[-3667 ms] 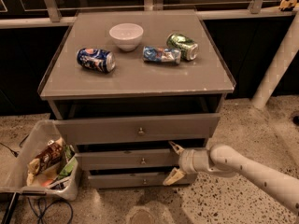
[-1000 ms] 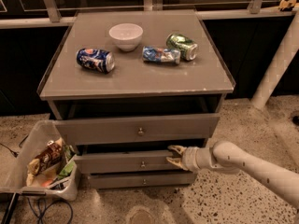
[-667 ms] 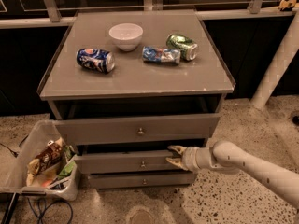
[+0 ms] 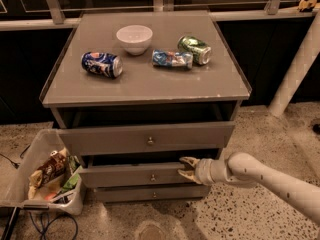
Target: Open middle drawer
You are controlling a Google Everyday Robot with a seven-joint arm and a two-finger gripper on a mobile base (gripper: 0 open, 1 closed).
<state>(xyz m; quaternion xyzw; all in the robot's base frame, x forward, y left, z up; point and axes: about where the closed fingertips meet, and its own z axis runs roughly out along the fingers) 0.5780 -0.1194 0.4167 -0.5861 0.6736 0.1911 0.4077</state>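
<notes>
The middle drawer (image 4: pixel 132 176) is the second grey front of the cabinet, with a small round knob (image 4: pixel 153 177). It stands slightly out under the taller top drawer (image 4: pixel 147 139), which is pulled out further. My gripper (image 4: pixel 188 168) comes in from the right on a white arm and sits at the right end of the middle drawer's front. One finger (image 4: pixel 189 160) lies over the front's top edge and the other in front of it, closed on the panel.
The lowest drawer (image 4: pixel 152 194) sits below, near the speckled floor. On the cabinet top (image 4: pixel 150 84) are a white bowl (image 4: pixel 134 37), a blue can (image 4: pixel 102 64), a crushed can (image 4: pixel 172 58) and a green can (image 4: pixel 194 50). A bin of snacks (image 4: pixel 45 176) stands at the left.
Since 3.7 s ago the gripper has stayed at the middle drawer's top edge and its wide-spread fingers have closed in. Over the last second the middle drawer slid out slightly.
</notes>
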